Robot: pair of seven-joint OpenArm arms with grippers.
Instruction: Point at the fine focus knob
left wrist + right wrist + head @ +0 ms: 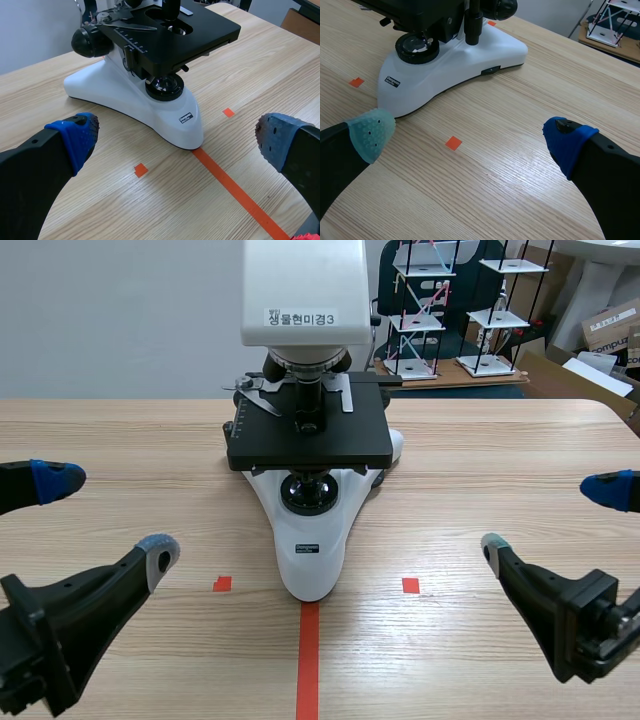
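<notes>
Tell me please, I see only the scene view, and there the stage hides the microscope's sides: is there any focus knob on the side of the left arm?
Observer: Yes. The left wrist view shows a black focus knob on that side of the microscope, behind the stage.
Operator: And on the side of the right arm?
Observer: The right wrist view shows a black knob there too, only partly in view.
Operator: Which part is the fine one?
Observer: I cannot tell. The left wrist view shows its knob whole, but no marking on it can be read.
</notes>
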